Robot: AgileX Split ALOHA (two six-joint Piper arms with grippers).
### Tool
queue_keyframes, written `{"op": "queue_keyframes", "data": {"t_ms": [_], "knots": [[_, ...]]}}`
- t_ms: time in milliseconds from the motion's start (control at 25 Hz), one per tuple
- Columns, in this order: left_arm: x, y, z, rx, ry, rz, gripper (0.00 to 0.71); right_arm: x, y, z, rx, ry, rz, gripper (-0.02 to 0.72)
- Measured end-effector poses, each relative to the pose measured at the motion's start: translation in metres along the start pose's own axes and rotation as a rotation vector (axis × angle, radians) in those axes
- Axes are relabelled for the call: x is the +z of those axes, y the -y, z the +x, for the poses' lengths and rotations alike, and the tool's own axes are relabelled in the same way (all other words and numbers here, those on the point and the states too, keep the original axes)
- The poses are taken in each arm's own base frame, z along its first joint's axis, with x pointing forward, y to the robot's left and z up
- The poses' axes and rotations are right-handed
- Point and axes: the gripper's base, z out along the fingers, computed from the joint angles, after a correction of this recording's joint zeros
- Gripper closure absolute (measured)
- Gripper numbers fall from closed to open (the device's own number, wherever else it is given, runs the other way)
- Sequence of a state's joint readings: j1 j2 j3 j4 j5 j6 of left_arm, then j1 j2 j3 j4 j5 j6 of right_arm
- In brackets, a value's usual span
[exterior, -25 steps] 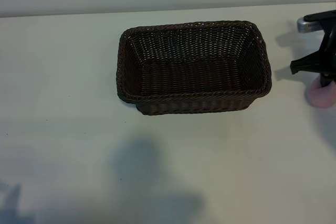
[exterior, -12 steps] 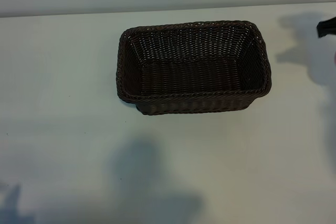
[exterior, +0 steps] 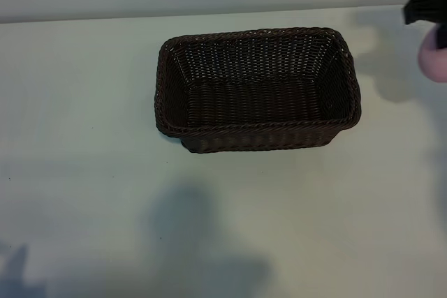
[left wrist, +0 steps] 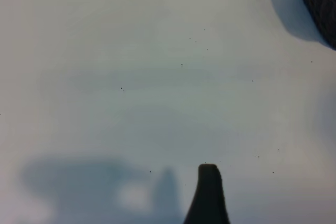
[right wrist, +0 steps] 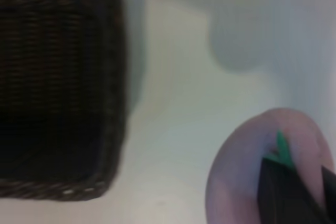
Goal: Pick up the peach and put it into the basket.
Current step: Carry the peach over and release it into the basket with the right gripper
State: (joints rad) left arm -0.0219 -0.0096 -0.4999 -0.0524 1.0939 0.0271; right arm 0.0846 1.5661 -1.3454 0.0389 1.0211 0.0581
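**Peach held aloft at the right edge, basket open in the middle**

From the exterior view I see the basket (exterior: 257, 90) sitting near the centre of the white table (exterior: 84, 172), a little toward the far side, its long sides running left to right. Its braided rim is unbroken all the way round and the inside holds nothing I can see. There is wide bare table on its left and on the near side, and a narrower strip of bare table between its right end and the right edge of the view. A narrow band of table lies between the far rim and the table's far edge.

My right gripper (exterior: 427, 13) is only partly in view at the far right edge, with the peach (exterior: 434, 56) just under it, cut off by the edge. The peach is to the right of the basket and well apart from it, and its shadow on the table sits away from it toward the basket. In the right wrist view the dark fingers (right wrist: 286, 192) are clenched on the peach (right wrist: 247, 171) close beside the small green stem, with the basket's end wall and corner (right wrist: 63, 87) off to one side.

My left gripper (left wrist: 208, 195) shows one dark fingertip over bare table; its fingers are spread wide and hold nothing. A corner of the basket (left wrist: 320, 1) is just visible there.
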Motion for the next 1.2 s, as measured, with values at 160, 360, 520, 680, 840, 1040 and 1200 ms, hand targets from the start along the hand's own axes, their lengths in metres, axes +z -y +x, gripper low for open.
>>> {"op": "queue_keyframes", "data": {"t_ms": [160,360,520,680,840,1040,1200], "knots": [[0.0,0.0,0.0,-0.002,0.0,0.0,0.12,0.0,-0.035,0.002,-0.08,0.024,-0.063,0.649],[0.0,0.0,0.0,-0.002,0.0,0.0,0.12,0.001,-0.073,0.005,-0.169,0.062,-0.131,0.649],[0.0,0.0,0.0,-0.003,0.0,0.0,0.12,0.015,-0.102,0.011,-0.239,0.039,-0.165,0.649],[0.0,0.0,0.0,-0.003,0.0,0.0,0.12,0.034,-0.119,0.013,-0.274,0.018,-0.179,0.649],[0.0,0.0,0.0,-0.006,0.0,0.0,0.12,0.057,-0.124,0.01,-0.275,-0.004,-0.174,0.649],[0.0,0.0,0.0,-0.008,0.0,0.0,0.12,0.091,-0.135,-0.005,-0.281,-0.045,-0.174,0.649],[0.0,0.0,0.0,-0.008,0.0,0.0,0.12,0.116,-0.144,-0.02,-0.285,-0.067,-0.17,0.649]]}}
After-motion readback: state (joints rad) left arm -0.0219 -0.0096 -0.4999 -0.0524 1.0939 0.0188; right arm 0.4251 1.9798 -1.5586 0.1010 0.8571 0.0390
